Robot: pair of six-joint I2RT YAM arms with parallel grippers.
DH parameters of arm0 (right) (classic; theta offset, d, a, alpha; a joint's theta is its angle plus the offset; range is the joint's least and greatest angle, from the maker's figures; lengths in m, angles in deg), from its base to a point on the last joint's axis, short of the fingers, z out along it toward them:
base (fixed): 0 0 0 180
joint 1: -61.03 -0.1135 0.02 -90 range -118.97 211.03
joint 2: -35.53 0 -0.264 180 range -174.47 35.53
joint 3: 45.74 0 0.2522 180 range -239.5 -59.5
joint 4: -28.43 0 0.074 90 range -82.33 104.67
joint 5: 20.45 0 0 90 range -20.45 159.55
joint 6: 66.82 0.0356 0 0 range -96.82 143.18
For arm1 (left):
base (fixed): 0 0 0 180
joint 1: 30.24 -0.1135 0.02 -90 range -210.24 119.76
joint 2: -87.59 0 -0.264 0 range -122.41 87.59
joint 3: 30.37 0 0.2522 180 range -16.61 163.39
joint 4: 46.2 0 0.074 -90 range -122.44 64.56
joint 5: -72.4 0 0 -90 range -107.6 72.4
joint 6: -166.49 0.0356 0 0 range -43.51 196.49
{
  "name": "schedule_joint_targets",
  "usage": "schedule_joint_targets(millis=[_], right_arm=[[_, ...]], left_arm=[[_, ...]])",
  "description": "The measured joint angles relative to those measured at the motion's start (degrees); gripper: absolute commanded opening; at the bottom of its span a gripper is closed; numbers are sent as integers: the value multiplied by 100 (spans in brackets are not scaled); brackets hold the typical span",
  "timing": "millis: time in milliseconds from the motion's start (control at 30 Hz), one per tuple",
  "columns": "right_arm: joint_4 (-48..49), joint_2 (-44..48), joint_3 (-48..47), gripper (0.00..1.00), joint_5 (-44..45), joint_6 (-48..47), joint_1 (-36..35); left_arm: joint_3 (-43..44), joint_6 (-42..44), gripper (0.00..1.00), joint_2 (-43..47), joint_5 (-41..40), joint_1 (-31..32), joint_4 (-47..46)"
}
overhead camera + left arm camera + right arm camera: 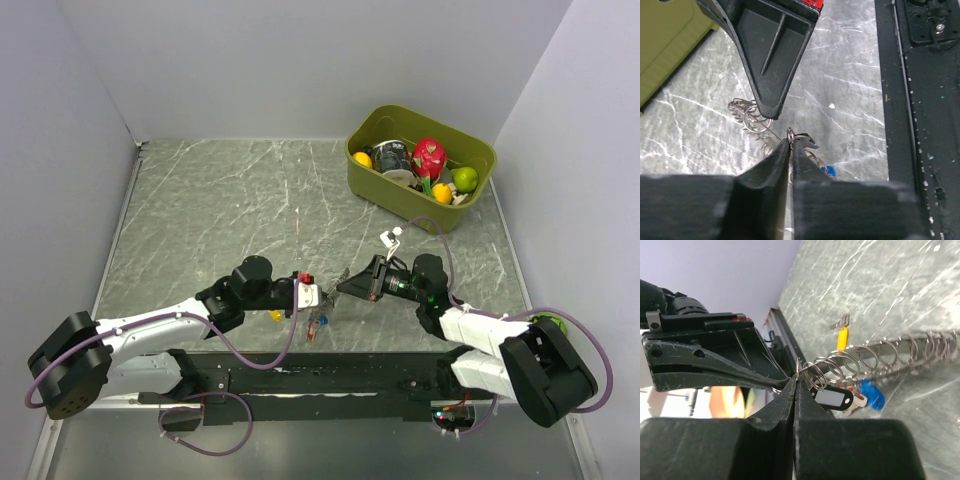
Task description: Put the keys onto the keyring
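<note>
The keyring shows as a row of small linked metal rings held well above the table between both grippers. My left gripper is shut on a ring at one end. My right gripper is shut on a ring right beside it, tip to tip with the left one. A black tag and a blue-capped key hang from the rings. The blue cap also shows in the left wrist view. The yellow-capped key lies on the table, apart from the rings, and also shows in the top view.
A green bin with fruit and a cup stands at the back right. The black base rail runs along the near edge. Purple-grey walls close in the left, back and right sides. The table is grey marble.
</note>
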Motion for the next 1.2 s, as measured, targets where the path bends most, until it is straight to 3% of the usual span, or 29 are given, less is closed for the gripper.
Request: schedule_joint_targets(millis=[33, 200, 233, 333, 533, 733, 1000, 1200], right_arm=[[-118, 46, -42, 0, 20, -90, -4], [-450, 116, -238, 0, 63, -595, -15], [-472, 114, -269, 0, 57, -669, -15], [-525, 107, -354, 0, -7, -887, -15], [-673, 144, -544, 0, -140, -1443, -15], [-1062, 361, -723, 0, -404, -2188, -15], [-2100, 636, -1412, 0, -874, -3425, -24], [-2833, 640, -1781, 0, -949, -4096, -92]], left_arm=[[0, 9, 30, 0, -17, 0, -11], [-35, -2, 50, 17, -105, 33, -42], [-72, -22, 66, 39, -125, 37, -59], [-245, -133, 71, 186, -205, 37, -170], [-450, -656, 68, 577, -214, -20, -651], [-354, -1318, 60, 629, 74, -402, -979], [87, -1768, 49, 505, 905, -955, -931], [494, -1746, 45, 234, 1300, -994, -568]])
